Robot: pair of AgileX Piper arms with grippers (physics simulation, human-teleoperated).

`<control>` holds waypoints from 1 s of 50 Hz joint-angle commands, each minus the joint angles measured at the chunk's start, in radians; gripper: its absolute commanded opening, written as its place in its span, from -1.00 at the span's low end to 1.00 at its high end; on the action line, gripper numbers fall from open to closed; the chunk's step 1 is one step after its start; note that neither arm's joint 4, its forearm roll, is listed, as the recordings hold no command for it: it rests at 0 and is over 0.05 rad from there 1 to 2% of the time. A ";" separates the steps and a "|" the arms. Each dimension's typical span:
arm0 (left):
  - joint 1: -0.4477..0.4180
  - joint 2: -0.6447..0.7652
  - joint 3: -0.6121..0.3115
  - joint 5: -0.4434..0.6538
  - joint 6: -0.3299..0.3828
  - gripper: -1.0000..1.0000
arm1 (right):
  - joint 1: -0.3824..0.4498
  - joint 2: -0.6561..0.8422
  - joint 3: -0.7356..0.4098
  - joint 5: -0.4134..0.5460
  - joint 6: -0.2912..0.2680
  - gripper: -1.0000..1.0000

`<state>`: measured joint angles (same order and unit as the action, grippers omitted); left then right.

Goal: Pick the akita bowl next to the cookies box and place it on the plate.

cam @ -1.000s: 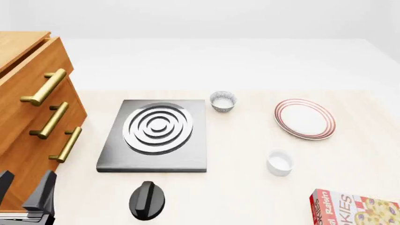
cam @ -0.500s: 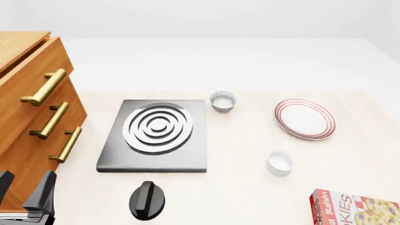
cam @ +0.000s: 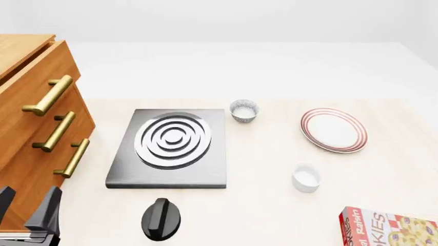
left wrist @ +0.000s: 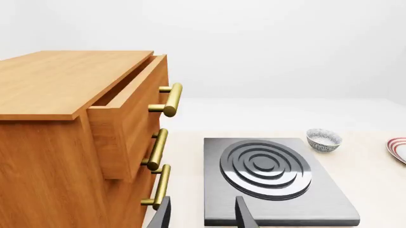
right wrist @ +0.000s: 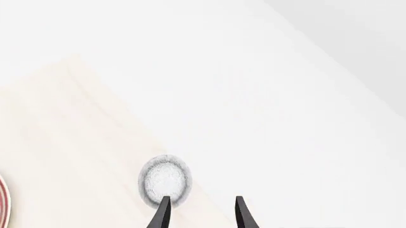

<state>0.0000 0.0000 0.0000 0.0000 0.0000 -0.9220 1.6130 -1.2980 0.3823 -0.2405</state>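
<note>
Your right wrist view caught the akita bowl near the worktop edge, just beyond your right gripper, jaws spread. The front view missed it, showing a second bowl, a white bowl, the plate and the box. Your left gripper had its jaws spread too.

Slim black tapered gripper fingers

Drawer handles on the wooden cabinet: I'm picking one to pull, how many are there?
3, stacked down the cabinet front at left: top handle, middle handle, bottom handle. None looks hidden.
</note>
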 commanded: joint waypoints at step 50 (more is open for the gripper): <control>0.000 0.000 0.000 0.000 0.000 1.00 | 0.031 0.404 -0.140 -0.108 -0.054 1.00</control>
<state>0.0000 0.0000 0.0000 0.0000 0.0000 -0.8970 1.9584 -1.4388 0.3045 -0.2806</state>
